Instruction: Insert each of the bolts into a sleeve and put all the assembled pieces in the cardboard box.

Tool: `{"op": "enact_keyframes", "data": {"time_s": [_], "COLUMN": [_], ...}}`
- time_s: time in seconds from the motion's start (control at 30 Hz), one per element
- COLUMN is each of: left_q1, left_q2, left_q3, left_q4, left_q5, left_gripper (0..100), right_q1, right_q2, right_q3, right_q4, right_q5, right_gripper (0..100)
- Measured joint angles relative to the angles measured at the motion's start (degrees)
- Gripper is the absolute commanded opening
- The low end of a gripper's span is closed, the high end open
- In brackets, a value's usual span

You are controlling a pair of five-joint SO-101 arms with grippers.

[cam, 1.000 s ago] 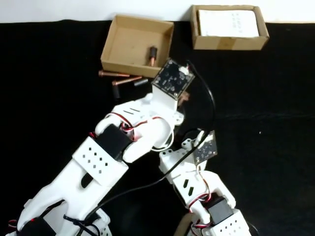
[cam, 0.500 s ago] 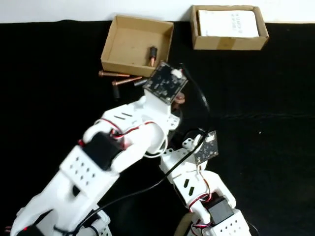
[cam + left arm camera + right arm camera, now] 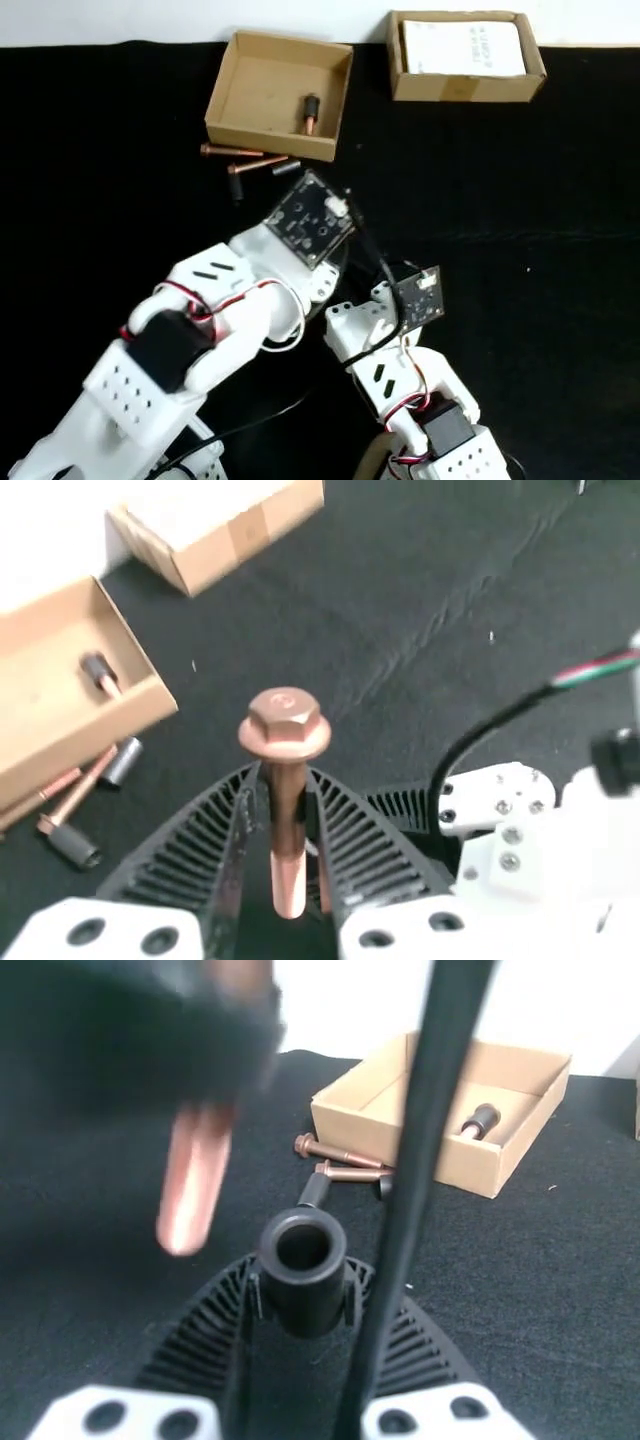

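My left gripper (image 3: 285, 782) is shut on a copper bolt (image 3: 285, 728), gripping the shank with the hex head above the fingers. My right gripper (image 3: 302, 1292) is shut on a black sleeve (image 3: 302, 1250) whose open bore faces the camera. The bolt's tip (image 3: 195, 1195) hangs blurred, close beside and above the sleeve. In the high view the left arm (image 3: 305, 222) sits just behind the right arm (image 3: 400, 312) at mid-table. The cardboard box (image 3: 240, 125) at the back holds one assembled piece (image 3: 310, 112).
Two loose bolts (image 3: 230, 151) (image 3: 255, 165) and two black sleeves (image 3: 287, 167) lie in front of the box. A second box (image 3: 465, 88) with white paper stands at the back right. A black cable (image 3: 420, 1160) crosses the right wrist view.
The left arm has drawn back from beside the cardboard box toward the right arm, carrying the bolt. The right arm has stayed in place.
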Motion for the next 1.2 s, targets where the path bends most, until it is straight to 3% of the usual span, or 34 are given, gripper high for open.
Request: {"op": "enact_keyframes", "data": {"time_s": [0.17, 0.47, 0.67, 0.97, 1.2], "left_q1": [0.0, 0.0, 0.1, -0.1, -6.2], "left_q2": [-0.5, 7.5, 9.8, 9.8, 6.6], "left_q3": [-3.2, -6.5, 1.1, 5.7, 8.4], "left_q4": [-4.0, -7.0, -13.3, -14.2, -14.2], "left_q5": [0.0, 8.9, 9.6, 9.8, 9.8], "left_gripper": [1, 1, 1, 1, 1], "right_q1": [0.0, -3.3, -6.9, -7.0, -5.3], "right_q2": [0.0, 0.0, -0.1, -0.1, -0.1], "right_q3": [0.0, -0.4, -0.7, -0.7, -2.1], "right_q4": [0.4, 13.6, 20.9, 21.6, 21.7], "right_q5": [0.0, 0.0, 0.0, -3.0, -4.7], "right_gripper": [0.6, 0.6, 0.6, 0.6, 0.6]}}
